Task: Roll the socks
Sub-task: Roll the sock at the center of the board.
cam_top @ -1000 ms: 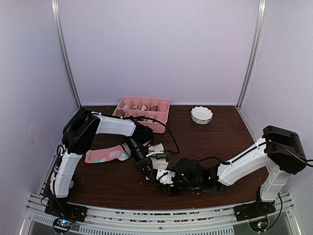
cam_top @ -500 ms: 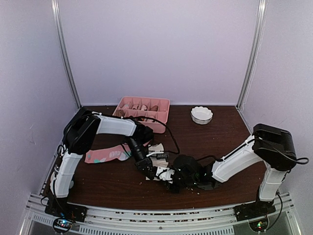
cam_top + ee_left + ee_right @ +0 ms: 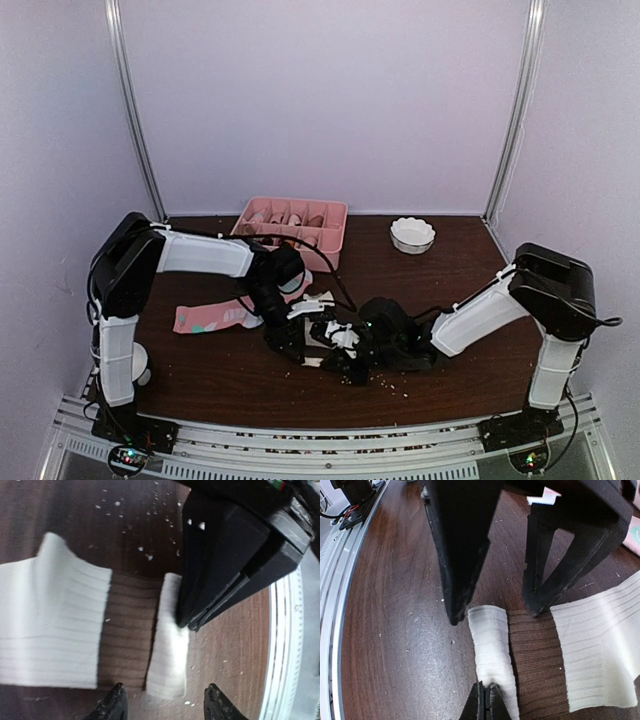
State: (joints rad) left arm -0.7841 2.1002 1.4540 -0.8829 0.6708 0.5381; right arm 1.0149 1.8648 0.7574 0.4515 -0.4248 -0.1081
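Now the left gripper released, astride the cream sock (folded end); right gripper newly clenched on it

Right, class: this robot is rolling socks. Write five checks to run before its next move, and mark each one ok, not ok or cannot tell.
1. Right gripper shut on the cream sock at its cuff: ok.
2. Left gripper open, fingers astride that cuff: ok.
3. Roll begun tightly: cannot tell.
4. Pink sock rolled: not ok, it lies flat.
5. Pink tray and white bowl away from the work: ok.
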